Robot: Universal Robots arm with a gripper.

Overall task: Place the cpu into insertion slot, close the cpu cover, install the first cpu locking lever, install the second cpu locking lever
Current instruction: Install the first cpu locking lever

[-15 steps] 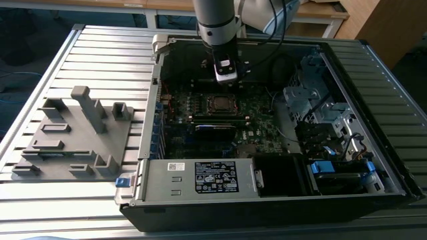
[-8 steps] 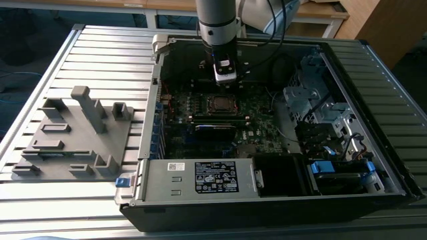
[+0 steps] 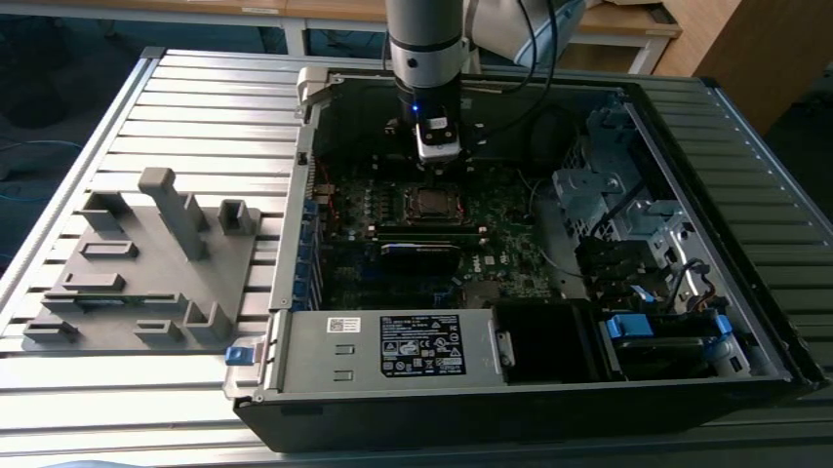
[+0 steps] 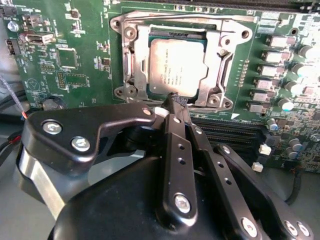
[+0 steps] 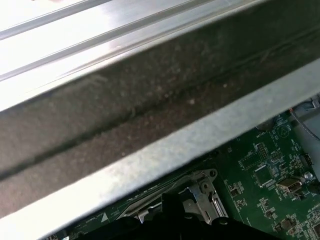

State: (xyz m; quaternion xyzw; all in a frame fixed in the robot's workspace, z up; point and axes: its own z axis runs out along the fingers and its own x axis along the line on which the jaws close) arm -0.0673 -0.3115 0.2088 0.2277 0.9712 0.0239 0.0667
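Observation:
The cpu (image 4: 175, 67), a flat silver-grey square, lies in the insertion slot (image 4: 131, 70) on the green motherboard. The cpu cover (image 4: 215, 55), a shiny metal frame with a window, lies flat around the chip. My gripper (image 4: 175, 100) hangs just over the socket's near edge with its black fingers (image 4: 172, 130) pressed together, and nothing shows between them. In the exterior view the gripper (image 3: 439, 174) hovers right above the cpu (image 3: 430, 202) inside the open computer case. A corner of the socket's metal frame (image 5: 200, 195) peeks out in the first wrist view. I cannot make out how the locking levers stand.
The case's metal wall (image 5: 150, 115) stands close to the arm. Black memory slots (image 4: 230, 132) and silver capacitors (image 4: 290, 75) flank the socket. A power supply (image 3: 390, 346) and drive cages (image 3: 625, 214) crowd the case. A grey fixture plate (image 3: 143, 263) lies at the exterior view's left.

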